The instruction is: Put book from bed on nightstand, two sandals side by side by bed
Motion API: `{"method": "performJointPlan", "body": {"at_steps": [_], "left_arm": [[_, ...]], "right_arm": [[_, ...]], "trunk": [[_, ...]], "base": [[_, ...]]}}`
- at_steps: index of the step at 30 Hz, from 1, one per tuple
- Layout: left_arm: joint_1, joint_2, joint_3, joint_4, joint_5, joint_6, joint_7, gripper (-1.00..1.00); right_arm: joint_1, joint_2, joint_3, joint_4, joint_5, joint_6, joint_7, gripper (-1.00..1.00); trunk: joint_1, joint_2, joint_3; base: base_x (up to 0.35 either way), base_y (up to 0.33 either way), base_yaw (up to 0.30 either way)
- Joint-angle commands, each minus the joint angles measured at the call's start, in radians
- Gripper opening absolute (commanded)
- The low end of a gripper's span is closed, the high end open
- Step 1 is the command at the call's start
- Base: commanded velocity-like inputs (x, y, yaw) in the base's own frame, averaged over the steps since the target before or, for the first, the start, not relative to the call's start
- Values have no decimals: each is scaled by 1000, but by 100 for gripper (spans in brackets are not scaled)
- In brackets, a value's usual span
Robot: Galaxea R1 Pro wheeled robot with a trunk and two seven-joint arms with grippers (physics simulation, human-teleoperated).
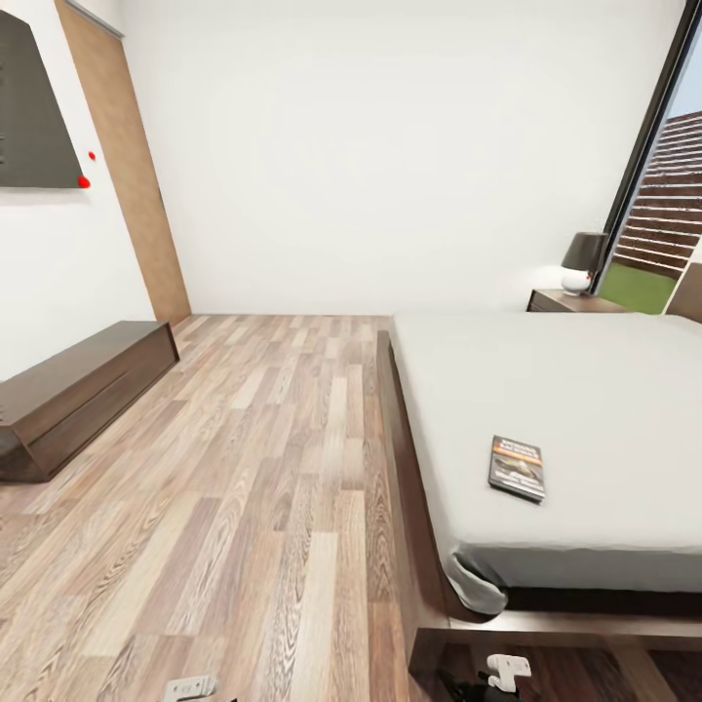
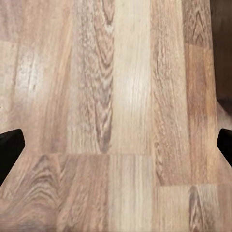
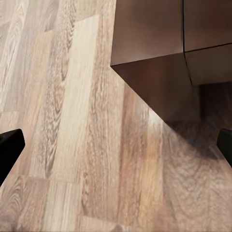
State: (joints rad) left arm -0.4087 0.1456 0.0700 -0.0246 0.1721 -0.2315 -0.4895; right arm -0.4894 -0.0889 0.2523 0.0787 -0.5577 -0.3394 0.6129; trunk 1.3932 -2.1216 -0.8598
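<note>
The book point(image 1: 517, 468), dark with an orange band, lies flat on the bed's light-grey mattress point(image 1: 585, 409), near its foot and left edge. The dark wooden bed frame point(image 1: 405, 487) runs along the floor. A nightstand point(image 1: 573, 302) stands at the far side by the window, carrying a lamp. My left gripper point(image 2: 116, 150) hangs open over bare floor planks, its dark fingertips point(image 2: 8, 150) at the picture's edges. My right gripper point(image 3: 116, 150) is open too, over the floor beside a corner of the bed frame point(image 3: 154, 53). The sandals are out of view.
A long low dark-brown dresser point(image 1: 78, 390) stands against the left wall, under a dark wall panel point(image 1: 34, 107). A brown door point(image 1: 132, 175) is behind it. A tall window point(image 1: 663, 195) is at the right. Wood-plank floor point(image 1: 253, 468) stretches between dresser and bed.
</note>
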Motion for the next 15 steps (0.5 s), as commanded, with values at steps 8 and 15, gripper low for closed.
{"method": "performJointPlan", "body": {"at_steps": [8, 15], "left_arm": [[-1, 0, 6, 2, 1, 0, -6, 100], [-1, 0, 6, 2, 1, 0, -6, 100]], "right_arm": [[-1, 0, 9, 4, -10, -6, 6, 100], [-1, 0, 9, 4, -10, -6, 6, 100]], "trunk": [[0, 0, -1], [0, 0, -1]], "base": [[0, 0, 184], [0, 0, 204]]}}
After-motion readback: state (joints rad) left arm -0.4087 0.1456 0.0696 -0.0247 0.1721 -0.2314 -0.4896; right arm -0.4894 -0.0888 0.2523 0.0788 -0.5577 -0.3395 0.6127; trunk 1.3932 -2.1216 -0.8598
